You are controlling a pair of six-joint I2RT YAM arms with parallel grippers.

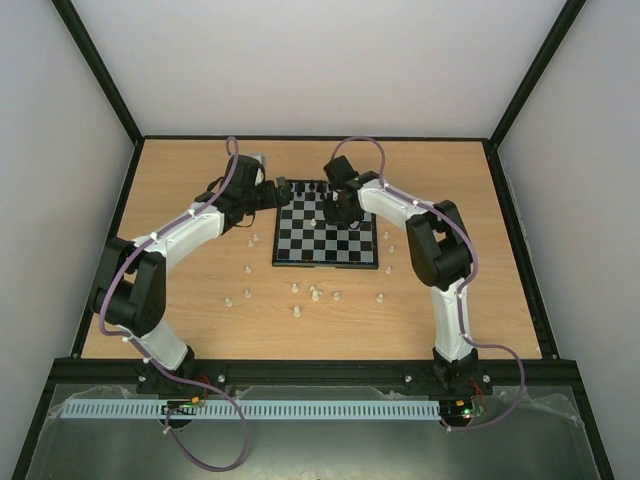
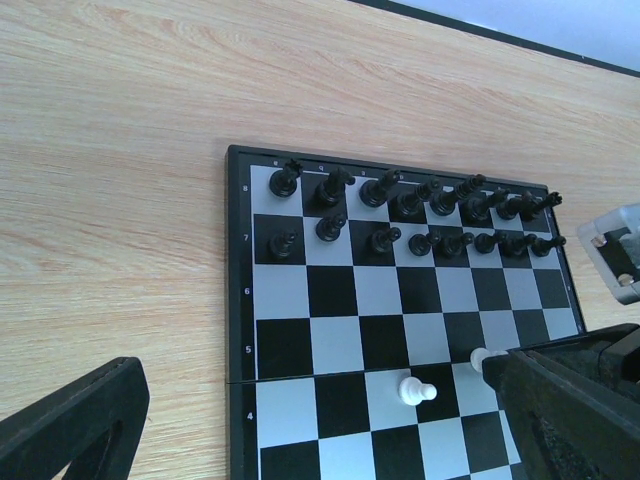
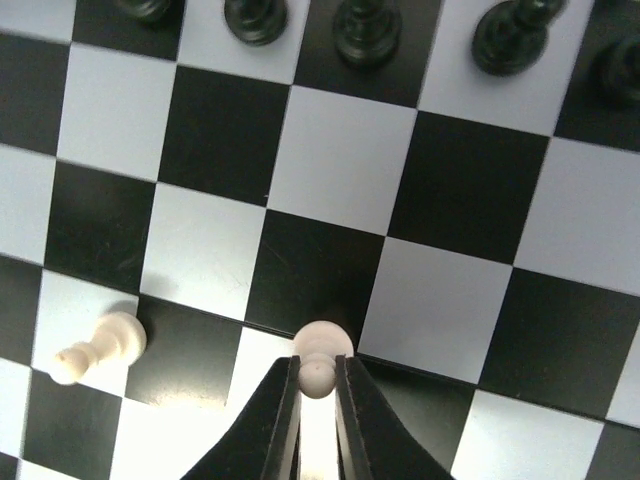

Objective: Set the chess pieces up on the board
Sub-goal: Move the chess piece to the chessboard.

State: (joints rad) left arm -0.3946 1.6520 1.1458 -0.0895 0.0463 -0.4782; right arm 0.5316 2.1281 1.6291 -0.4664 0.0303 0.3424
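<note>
The board lies mid-table, with black pieces along its far rows. My right gripper hangs over the board's far half. In the right wrist view the right gripper is shut on the head of a white pawn, at or just above the board's fold line. A second white pawn stands about two squares to its left. My left gripper is open and empty at the board's far left corner. The left wrist view shows the board, the free pawn and the held pawn.
Several loose white pieces lie on the wood in front of the board, to its left and to its right. Black pieces fill two rows, their near row visible in the right wrist view. Walls enclose the table.
</note>
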